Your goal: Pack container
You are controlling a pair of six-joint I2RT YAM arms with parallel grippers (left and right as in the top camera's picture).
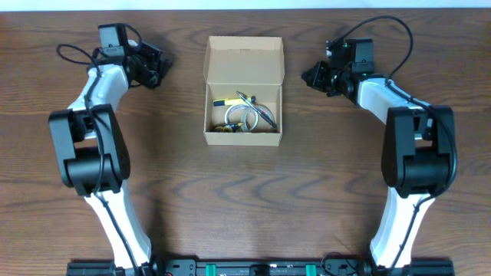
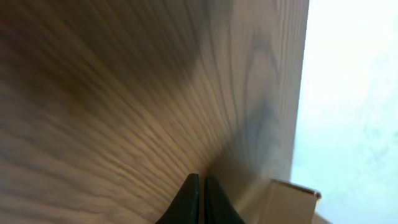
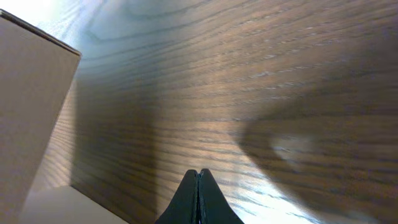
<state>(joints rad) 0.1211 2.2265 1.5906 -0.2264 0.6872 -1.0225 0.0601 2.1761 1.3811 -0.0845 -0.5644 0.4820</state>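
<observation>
The tan cardboard container (image 1: 215,139) stands at the table's middle back, its flap lid (image 1: 244,60) open and leaning away. Inside lie a yellow item, a pen and rolls, tangled together (image 1: 244,115). My left gripper (image 1: 159,67) is shut and empty, to the left of the lid. In the left wrist view its fingertips (image 2: 200,180) touch, with a corner of the box (image 2: 289,199) at lower right. My right gripper (image 1: 310,76) is shut and empty, to the right of the lid. In the right wrist view its fingertips (image 3: 198,174) are pressed together beside the box wall (image 3: 31,106).
The dark wood table (image 1: 245,199) spreads around the box. Its far edge (image 2: 301,93) meets a white surface just behind both grippers. Both arms' bases stand at the front edge, left and right.
</observation>
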